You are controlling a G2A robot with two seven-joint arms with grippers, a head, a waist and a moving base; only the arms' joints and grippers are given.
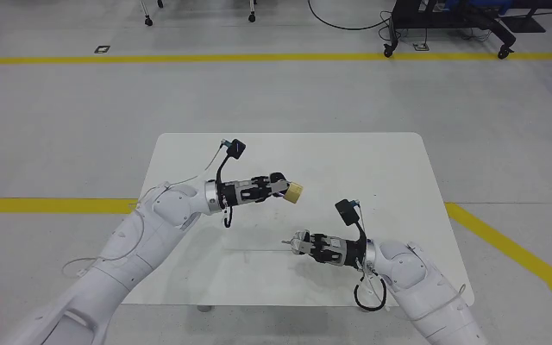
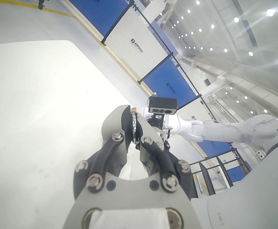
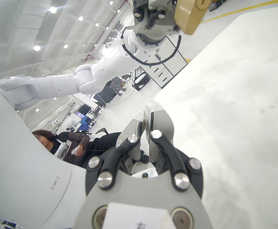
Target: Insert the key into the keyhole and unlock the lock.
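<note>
Brass lock (image 1: 294, 193) aloft in left jaws, right jaws' key (image 1: 288, 245) opposite.

Cannot see the body of the lock (image 2: 133, 109) in the left wrist view: hidden behind the left jaws, with just the shackle (image 2: 134, 128) and a brass corner peeking out. Cannot follow that brass body past the right wrist view's upper edge, which also clips the keyhole (image 3: 203, 1). Cannot make out the key (image 1: 287, 245) beyond a thin sliver at the right jaws' tip in the top view, too small to tell its shape.
</note>
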